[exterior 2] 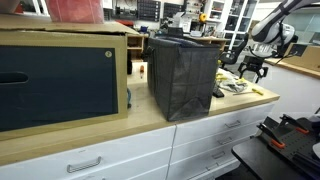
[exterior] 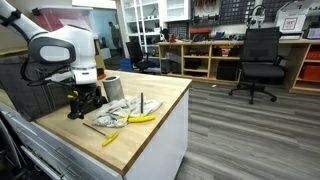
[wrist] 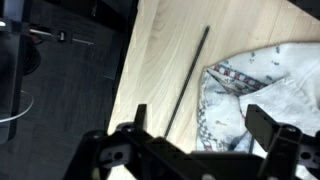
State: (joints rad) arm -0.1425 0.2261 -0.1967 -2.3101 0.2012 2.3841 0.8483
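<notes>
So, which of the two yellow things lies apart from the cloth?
The shorter yellow thing, alone on bare wood near the counter edge. The longer yellow thing rests against the cloth.

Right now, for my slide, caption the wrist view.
Open gripper above patterned cloth, thin dark rod beside it on wooden counter.

Patterned cloth (wrist: 262, 85) cut off by the wrist view's right edge, partly hidden behind the pincer (wrist: 200, 130).
</notes>
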